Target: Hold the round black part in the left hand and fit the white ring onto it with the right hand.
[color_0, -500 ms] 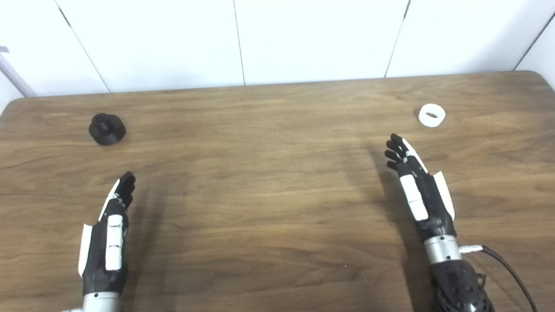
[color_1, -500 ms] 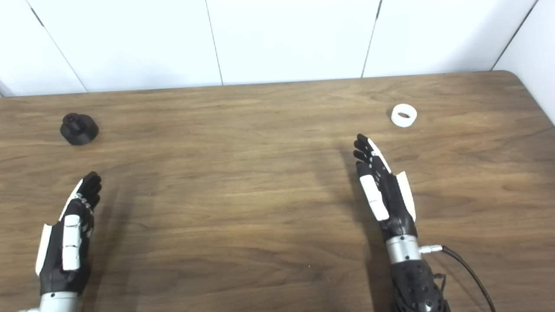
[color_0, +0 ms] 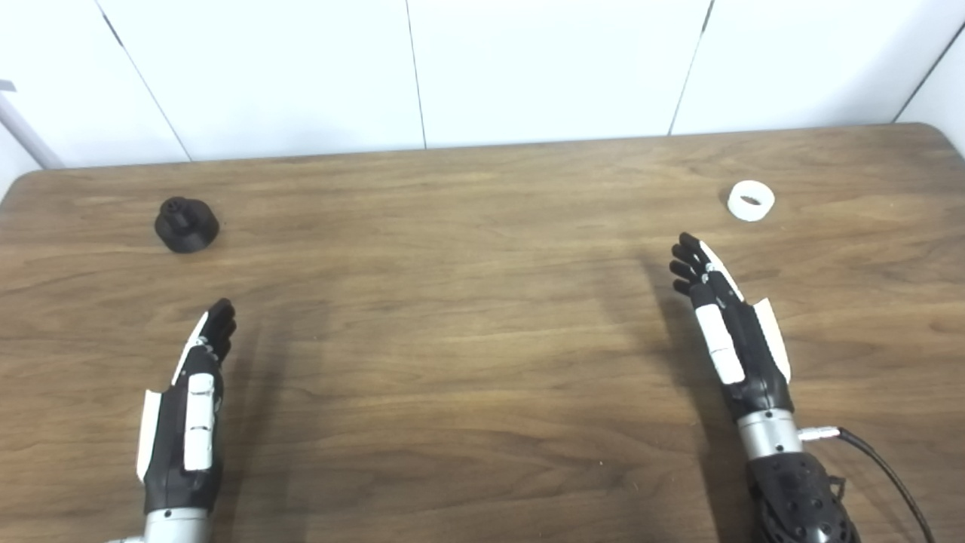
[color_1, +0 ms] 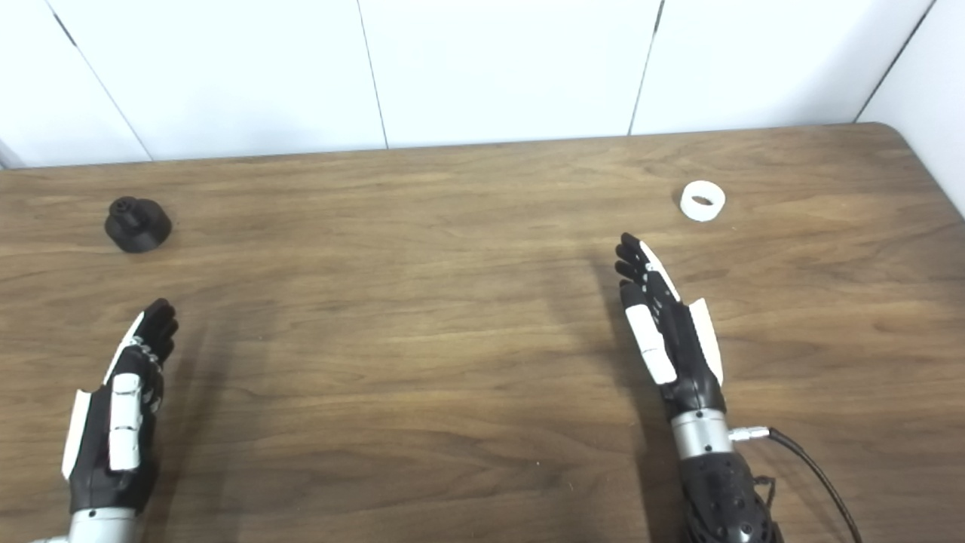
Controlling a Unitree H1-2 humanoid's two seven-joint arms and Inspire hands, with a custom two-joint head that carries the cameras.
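The round black part (color_0: pixel 186 224) stands on the wooden table at the far left, with a small knob on top. The white ring (color_0: pixel 751 200) lies flat at the far right. My left hand (color_0: pixel 192 407) hovers at the near left, open, fingers straight and pointing toward the black part, well short of it. My right hand (color_0: pixel 724 324) is open too, held edge-up with fingers stretched out, its tips a short way below and to the left of the ring. Neither hand touches anything.
The wooden table (color_0: pixel 467 317) ends at a white panelled wall (color_0: pixel 482 68) behind. A black cable (color_0: pixel 878 467) trails from my right wrist at the lower right. The table's rounded right corner lies close beyond the ring.
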